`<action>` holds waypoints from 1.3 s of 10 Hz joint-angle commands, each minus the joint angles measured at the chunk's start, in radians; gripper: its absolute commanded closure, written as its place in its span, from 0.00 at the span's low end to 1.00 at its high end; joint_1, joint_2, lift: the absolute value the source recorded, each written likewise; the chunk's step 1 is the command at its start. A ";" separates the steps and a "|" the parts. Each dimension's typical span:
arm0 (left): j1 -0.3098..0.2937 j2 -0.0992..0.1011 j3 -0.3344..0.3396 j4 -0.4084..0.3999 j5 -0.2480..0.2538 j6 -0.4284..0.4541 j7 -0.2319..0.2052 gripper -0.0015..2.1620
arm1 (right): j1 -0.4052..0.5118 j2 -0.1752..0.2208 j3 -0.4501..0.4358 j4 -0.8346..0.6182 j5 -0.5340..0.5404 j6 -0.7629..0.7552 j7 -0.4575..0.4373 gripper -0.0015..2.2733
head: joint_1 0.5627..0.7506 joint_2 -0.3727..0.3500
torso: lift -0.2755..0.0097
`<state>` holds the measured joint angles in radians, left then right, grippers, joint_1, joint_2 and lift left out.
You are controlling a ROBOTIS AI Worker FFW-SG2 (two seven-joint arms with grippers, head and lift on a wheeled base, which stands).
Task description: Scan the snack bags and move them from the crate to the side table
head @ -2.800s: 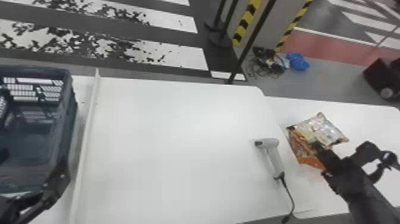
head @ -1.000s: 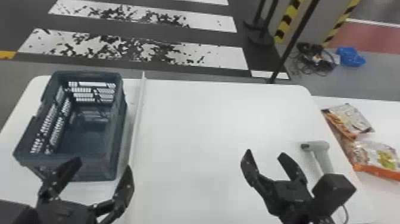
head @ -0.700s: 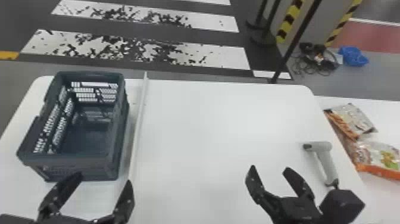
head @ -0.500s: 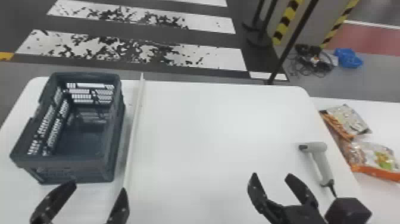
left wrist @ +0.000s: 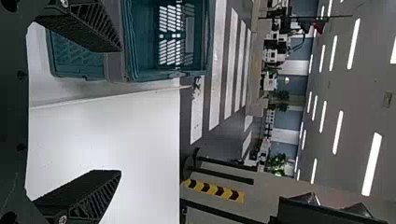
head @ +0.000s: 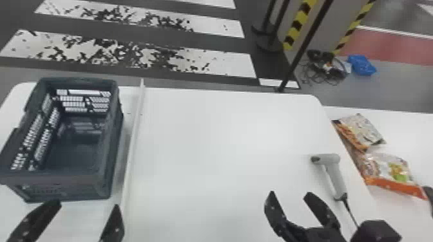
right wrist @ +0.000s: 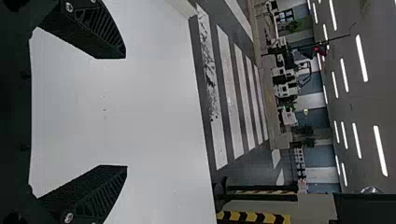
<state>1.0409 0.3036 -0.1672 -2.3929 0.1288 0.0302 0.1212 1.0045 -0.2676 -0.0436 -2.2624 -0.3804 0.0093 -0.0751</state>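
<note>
Both snack bags lie on the side table [head: 418, 138], just past the right edge of the white table [head: 209, 144]. The far bag [head: 362, 130] is printed side up towards the white table's far right corner; the near bag [head: 386, 169], with an orange band along its near edge, lies close beside it. The scanner [head: 333, 170] lies near the white table's right edge, its head to the left and its handle towards the near edge, with a cable [head: 351, 212] running from the handle. The crate [head: 64, 190] stands upright by the far left corner, and a white rail [head: 137, 128] runs from the far edge towards the near edge just to its right. The left gripper [head: 85, 206] is open, over the near left part, between the crate and the near edge. The right gripper [head: 291, 194] is open too, nothing between its fingers, over the near right part, to the left of the scanner's cable.
</note>
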 commanded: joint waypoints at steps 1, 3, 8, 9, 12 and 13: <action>-0.004 0.002 0.002 0.001 0.000 0.000 0.002 0.03 | 0.000 0.002 -0.004 0.000 0.000 -0.013 0.000 0.04 | 0.70 0.22 | 0.66; -0.005 0.000 0.003 0.005 0.002 0.000 0.002 0.03 | 0.009 0.002 -0.015 -0.008 -0.003 -0.038 0.000 0.04 | 0.70 0.22 | 0.66; -0.010 -0.003 0.002 0.014 0.002 0.000 0.002 0.03 | 0.025 0.004 -0.019 -0.019 -0.003 -0.096 0.000 0.04 | 0.70 0.21 | 0.66; -0.010 -0.003 0.002 0.015 0.002 0.000 0.002 0.03 | 0.028 0.004 -0.019 -0.020 -0.003 -0.102 0.000 0.04 | 0.70 0.20 | 0.66; -0.013 -0.003 0.002 0.018 0.002 0.000 0.002 0.03 | 0.029 0.002 -0.016 -0.020 -0.003 -0.114 0.000 0.05 | 0.70 0.20 | 0.66; -0.013 -0.003 0.000 0.018 0.002 0.000 0.002 0.03 | 0.029 0.002 -0.016 -0.020 -0.006 -0.120 0.000 0.05 | 0.70 0.20 | 0.66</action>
<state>1.0285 0.3006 -0.1670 -2.3747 0.1304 0.0300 0.1227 1.0338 -0.2654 -0.0603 -2.2826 -0.3846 -0.1081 -0.0754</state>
